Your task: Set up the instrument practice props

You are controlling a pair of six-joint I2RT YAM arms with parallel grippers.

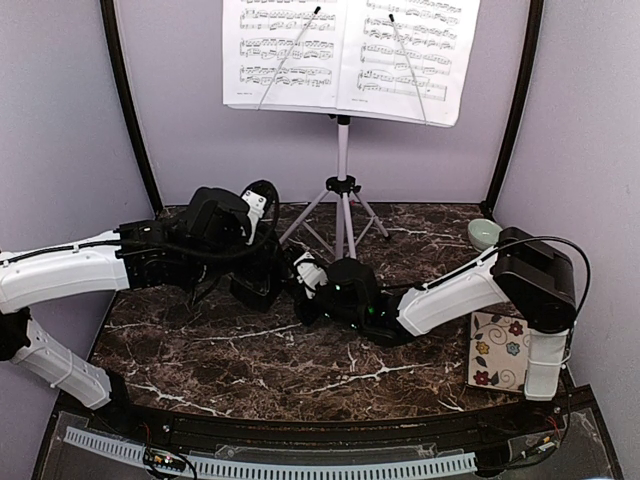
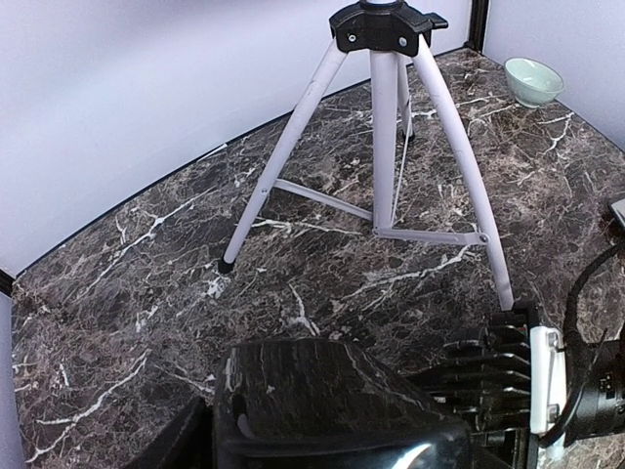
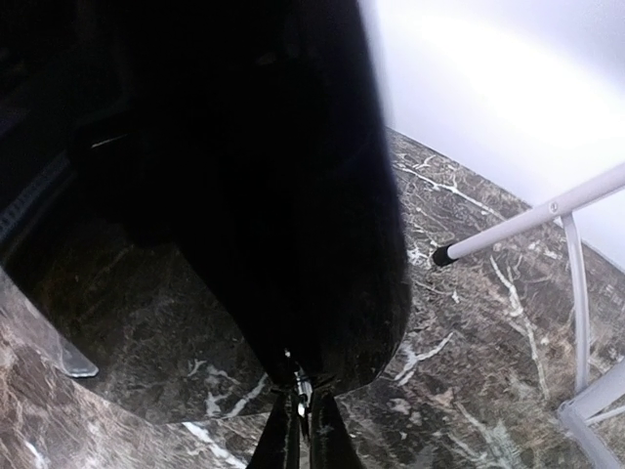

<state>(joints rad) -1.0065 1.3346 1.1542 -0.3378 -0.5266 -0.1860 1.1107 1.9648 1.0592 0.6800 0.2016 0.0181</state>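
Black metronome [image 2: 332, 405] is being clasped by the left gripper [image 1: 256, 290] just in front of the music stand [image 1: 343, 150], while its lower edge is being pinched by the closed right gripper [image 3: 296, 430]. It should be kept level, with any pull made slowly and straight.

Both arms reach inward, left hand [image 1: 256, 288] clamped wide, right hand [image 3: 298, 425] pinched closed.

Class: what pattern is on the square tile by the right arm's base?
The tile has a floral print on cream; top external view shows it best.
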